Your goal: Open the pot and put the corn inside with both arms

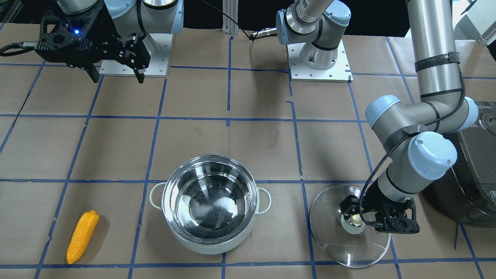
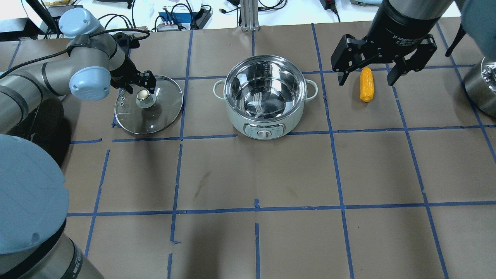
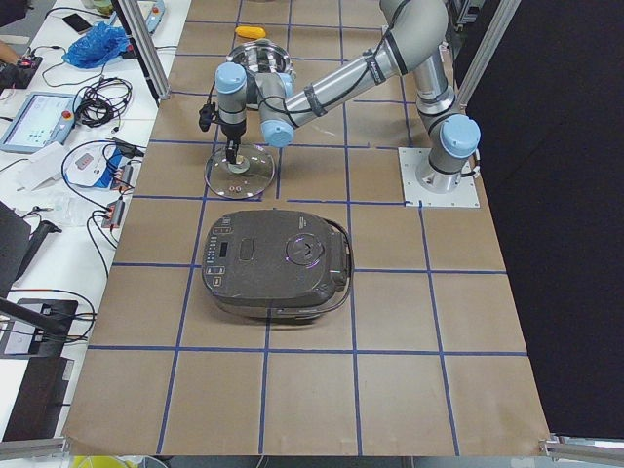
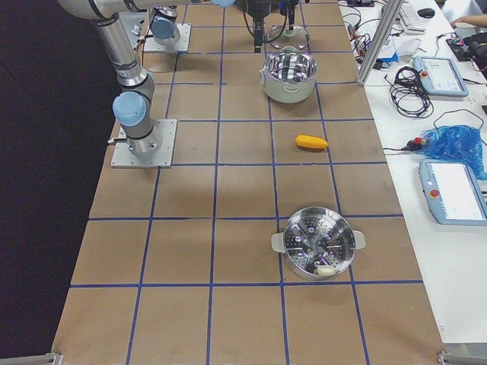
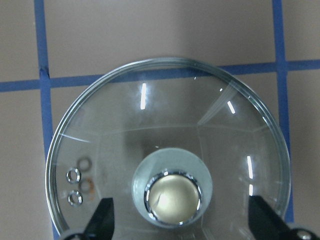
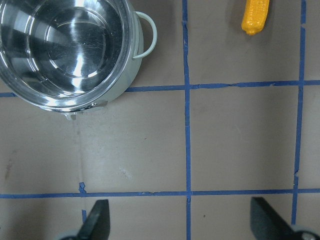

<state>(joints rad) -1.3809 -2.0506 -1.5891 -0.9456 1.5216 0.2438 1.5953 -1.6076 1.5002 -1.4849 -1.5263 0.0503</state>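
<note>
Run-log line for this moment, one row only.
shiny steel pot: open, empty | round glass lid: on table | left gripper: open, above lid knob | yellow plastic corn cob: on table | right gripper: open, raised

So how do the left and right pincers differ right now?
Left pincer is just above the glass lid, jaws clear over its knob; right pincer hangs high over the table. Left pincer has the knob below its jaws, not between them; right pincer has nothing between its jaws, with the corn and pot off to one side. Both are open.
</note>
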